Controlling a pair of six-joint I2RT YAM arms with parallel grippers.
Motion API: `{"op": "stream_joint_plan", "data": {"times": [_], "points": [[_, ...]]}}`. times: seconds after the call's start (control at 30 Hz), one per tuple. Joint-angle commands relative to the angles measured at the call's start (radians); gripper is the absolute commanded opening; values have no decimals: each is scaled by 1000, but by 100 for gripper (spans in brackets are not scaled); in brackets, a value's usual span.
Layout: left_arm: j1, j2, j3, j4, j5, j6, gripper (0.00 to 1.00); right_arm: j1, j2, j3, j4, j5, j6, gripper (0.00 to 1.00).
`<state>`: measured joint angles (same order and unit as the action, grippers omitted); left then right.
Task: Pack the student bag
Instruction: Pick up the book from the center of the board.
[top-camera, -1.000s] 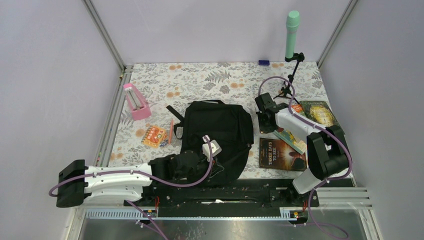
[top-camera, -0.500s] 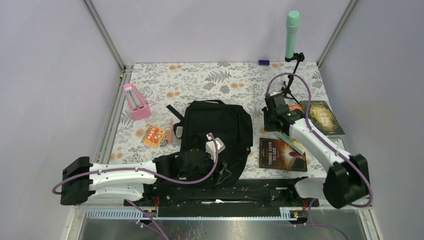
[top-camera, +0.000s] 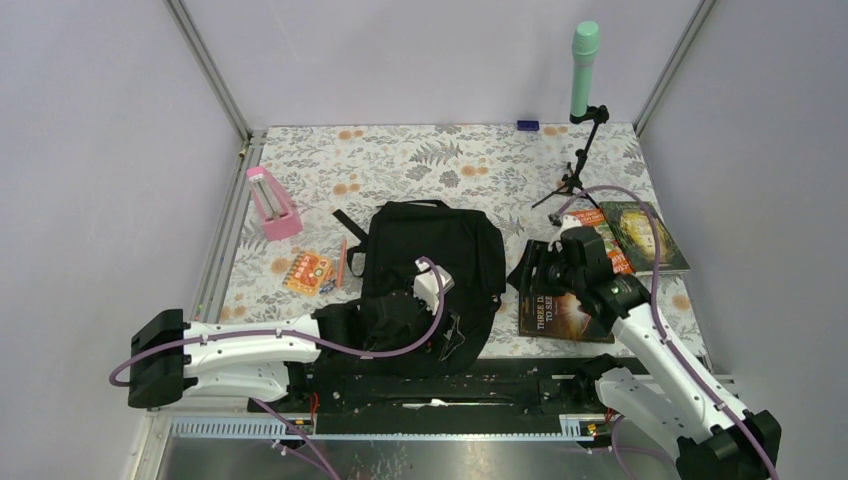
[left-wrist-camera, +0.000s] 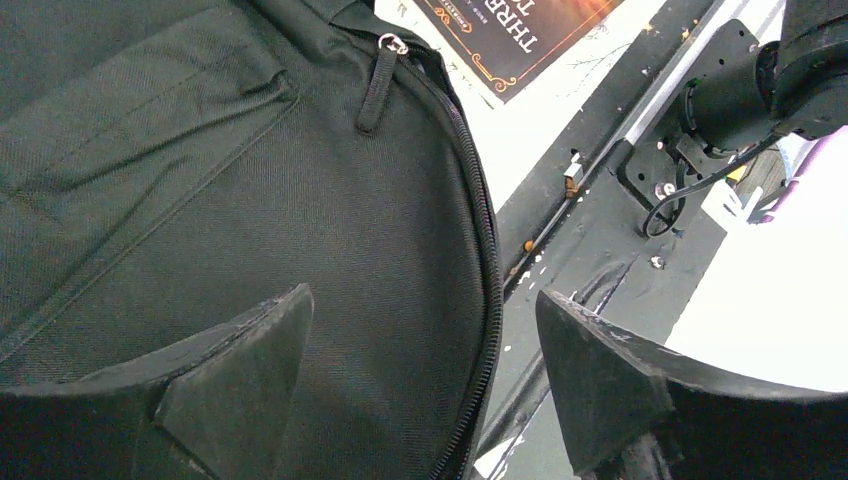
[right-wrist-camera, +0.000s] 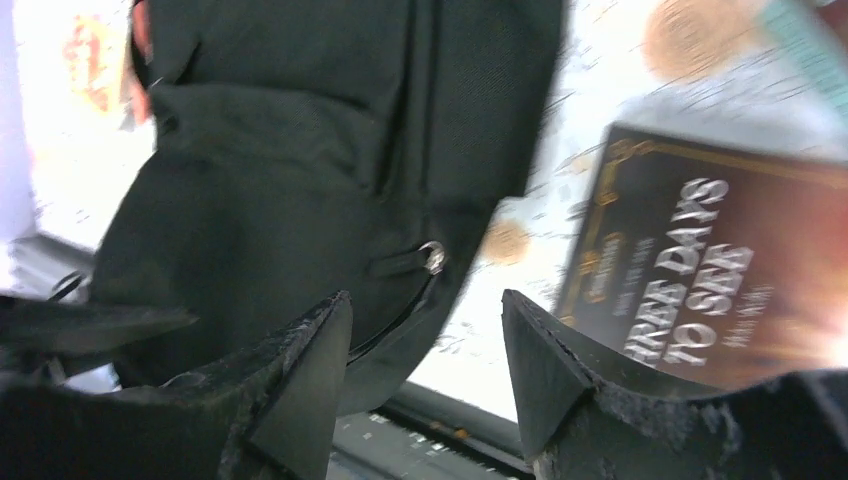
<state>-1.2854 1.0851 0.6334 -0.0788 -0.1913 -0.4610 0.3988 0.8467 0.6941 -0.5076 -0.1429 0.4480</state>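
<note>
The student bag (top-camera: 430, 255) is a large black backpack lying flat in the middle of the table. My left gripper (top-camera: 455, 332) hovers open over its near right corner. In the left wrist view this gripper (left-wrist-camera: 420, 300) has nothing between its fingers; the bag's zip line (left-wrist-camera: 485, 250) runs below the gap and the zip pull (left-wrist-camera: 383, 45) lies further up. My right gripper (top-camera: 525, 275) stands open just off the bag's right edge, beside the "Three Days to See" book (top-camera: 550, 315). In the right wrist view, blurred, it (right-wrist-camera: 428, 298) is empty, with the zip pull (right-wrist-camera: 432, 257) just beyond.
More books (top-camera: 650, 235) lie at the right. A pink holder (top-camera: 272, 203), an orange box (top-camera: 308, 272) and a pencil (top-camera: 342, 262) lie left of the bag. A mint tube on a small tripod (top-camera: 584, 70) stands at the back right. The black rail (top-camera: 450, 375) runs along the near edge.
Both grippers have opened. The right arm rose and stayed by the books just off the bag's right edge. The left gripper barely moved over the bag.
</note>
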Motion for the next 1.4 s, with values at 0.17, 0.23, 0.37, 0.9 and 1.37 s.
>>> {"op": "stream_joint_plan", "data": {"times": [0.17,0.23,0.37,0.9,1.37], "points": [[13,59,48,44,-10,-53,77,159,-43,-151,253,-119,311,56],[17,71,53,48,-6,-52,75,163,-34,-150,253,-119,309,54],[25,96,62,52,-17,-57,70,172,-34,-149,253,-112,307,51],[32,133,73,122,73,-33,0,183,-63,-158,243,-86,314,48],[44,33,298,-25,6,307,0,202,-207,-289,664,-302,-85,66]]}}
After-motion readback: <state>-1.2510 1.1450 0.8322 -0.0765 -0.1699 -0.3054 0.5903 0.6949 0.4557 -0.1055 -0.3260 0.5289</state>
